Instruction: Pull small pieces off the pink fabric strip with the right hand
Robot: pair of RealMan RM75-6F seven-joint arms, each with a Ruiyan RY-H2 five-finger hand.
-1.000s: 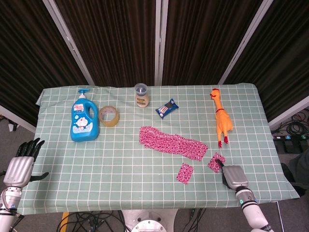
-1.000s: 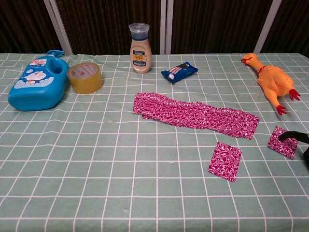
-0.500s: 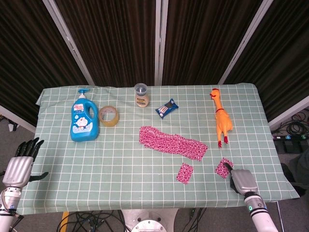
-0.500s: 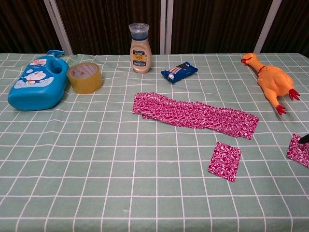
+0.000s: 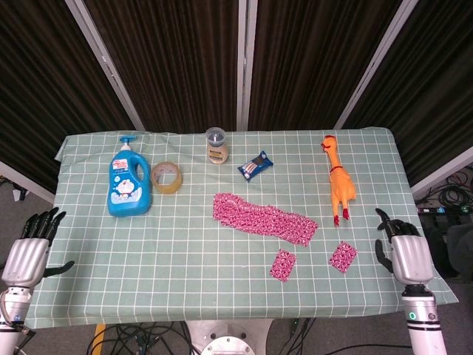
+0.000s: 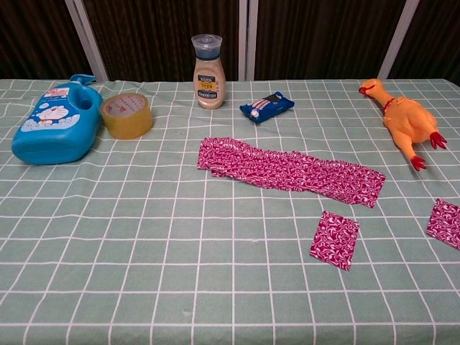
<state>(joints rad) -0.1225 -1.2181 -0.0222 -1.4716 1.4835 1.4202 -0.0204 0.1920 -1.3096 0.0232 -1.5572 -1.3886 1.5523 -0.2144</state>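
Head view shows the right hand (image 5: 408, 256) empty, fingers apart, beside the table edge (image 5: 436, 275).

A table (image 5: 222, 296) under a pale green cloth with a white grid fills the middle of the room. Beyond its far edge hang dark pleated curtains (image 5: 177, 59), crossed by slanting pale metal bars (image 5: 103, 63). Grey floor (image 5: 443, 170) shows at both sides, with black cables (image 5: 443, 203) lying at the right.
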